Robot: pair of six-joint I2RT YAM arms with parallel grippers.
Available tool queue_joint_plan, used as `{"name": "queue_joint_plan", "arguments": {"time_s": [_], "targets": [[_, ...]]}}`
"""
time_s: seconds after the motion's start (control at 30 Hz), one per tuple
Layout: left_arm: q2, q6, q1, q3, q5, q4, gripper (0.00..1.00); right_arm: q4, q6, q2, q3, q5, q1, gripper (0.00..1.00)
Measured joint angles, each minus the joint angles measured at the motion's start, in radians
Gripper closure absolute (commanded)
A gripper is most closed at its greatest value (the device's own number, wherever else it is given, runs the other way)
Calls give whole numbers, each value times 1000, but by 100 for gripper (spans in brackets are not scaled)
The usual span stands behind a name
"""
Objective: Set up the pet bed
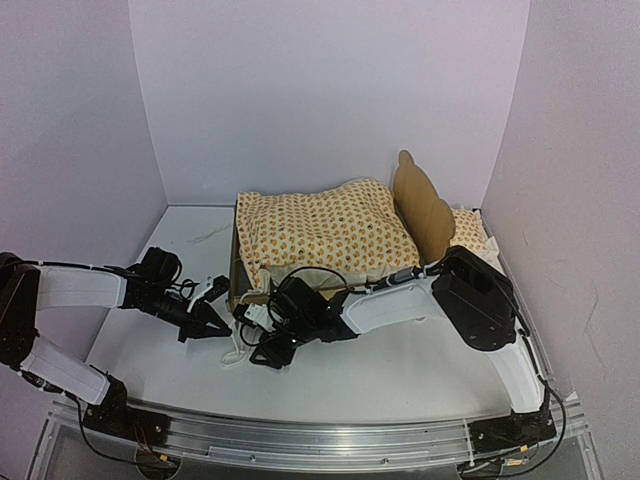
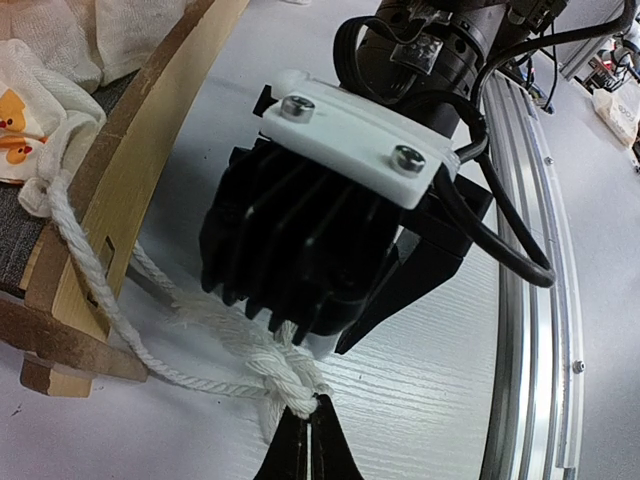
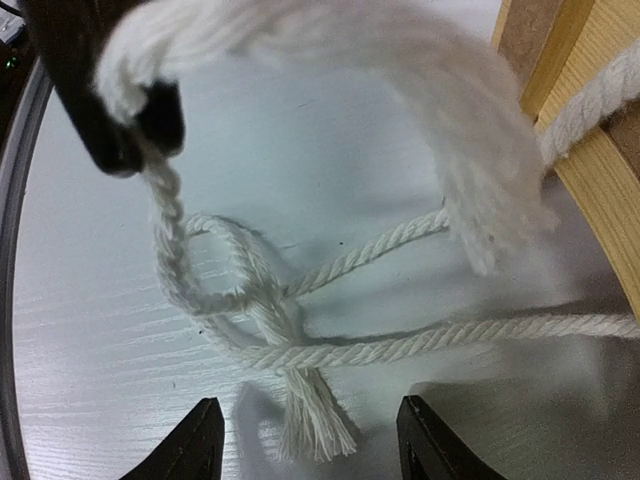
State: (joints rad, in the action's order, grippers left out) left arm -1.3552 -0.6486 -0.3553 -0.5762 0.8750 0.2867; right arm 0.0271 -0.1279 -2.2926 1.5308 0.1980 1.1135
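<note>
Your pet bed (image 1: 420,210) sits toward the back of the desk (image 1: 400,370), with the cushion (image 1: 320,230) on it and a white rope (image 3: 400,345) trailing from its frame. Your left gripper (image 2: 308,445) has its jaws clenched on the rope above the knot. Your right gripper (image 3: 310,405) is down at the table, jaws spread.

Pale plain plywood pet bed (image 2: 130,185), frayed twisted white rope (image 3: 400,346), matt wood-grain white table (image 3: 95,330)

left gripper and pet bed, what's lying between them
In the left wrist view, a knotted white rope runs from the left gripper to the rail of the pet bed, under the right gripper.
</note>
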Motion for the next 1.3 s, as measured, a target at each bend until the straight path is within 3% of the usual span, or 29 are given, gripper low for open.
{"name": "queue_joint_plan", "arguments": {"time_s": [0.07,0.2,0.27,0.43,0.6,0.87,1.3], "targets": [[0,0,0,0,-1,0,100,0,-3,-2,1,0,-1,53],[0,8,0,0,-12,-1,100,-6,-10,-2,0,-3,-1,94],[0,22,0,-6,-16,-1,100,-9,-10,-2,-2,-6,-1,100],[0,60,0,-79,-34,26,100,9,40,20,-46,-15,0,100],[3,50,5,-262,-92,155,100,-22,161,119,-168,-46,-1,100],[68,-12,88,-490,-300,273,100,-63,358,280,-340,-84,-29,100],[126,-340,178,-636,-635,245,100,-55,511,258,-309,-49,-126,100]]}}
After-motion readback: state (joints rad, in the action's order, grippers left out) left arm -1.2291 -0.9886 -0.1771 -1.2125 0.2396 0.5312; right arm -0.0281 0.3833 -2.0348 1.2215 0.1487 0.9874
